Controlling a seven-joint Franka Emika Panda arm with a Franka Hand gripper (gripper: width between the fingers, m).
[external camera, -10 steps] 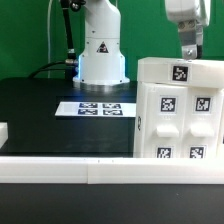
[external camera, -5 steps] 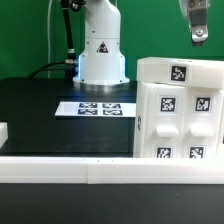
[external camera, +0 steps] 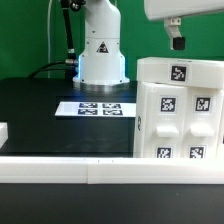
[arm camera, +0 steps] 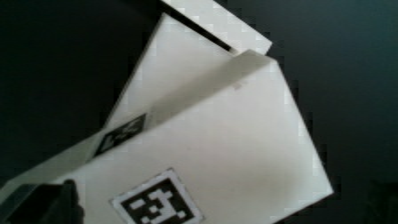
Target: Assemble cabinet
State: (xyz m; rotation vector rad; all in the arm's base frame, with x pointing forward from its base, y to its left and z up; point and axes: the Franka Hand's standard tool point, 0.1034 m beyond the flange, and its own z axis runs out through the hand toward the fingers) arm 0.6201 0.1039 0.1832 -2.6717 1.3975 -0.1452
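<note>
The cabinet [external camera: 178, 110] is a large white hollow box with tagged inset panels. It stands on the black table at the exterior view's right. My gripper [external camera: 197, 40] hangs just above its top, touching nothing. One dark finger [external camera: 177, 38] shows under the white hand; the other is out of frame. In the wrist view the cabinet's white top [arm camera: 214, 130] with a tag fills the picture, and one dark fingertip [arm camera: 39, 203] shows at the edge. The jaws look spread and hold nothing.
The marker board [external camera: 97, 108] lies flat on the black table in front of the white robot base [external camera: 102, 55]. A white rail [external camera: 70, 168] runs along the near edge. A small white part [external camera: 3, 131] sits at the exterior view's far left.
The hand has risen and turned above the cabinet, so its broad side now faces the camera. The finger has shifted toward the exterior view's left. The cabinet has not moved.
</note>
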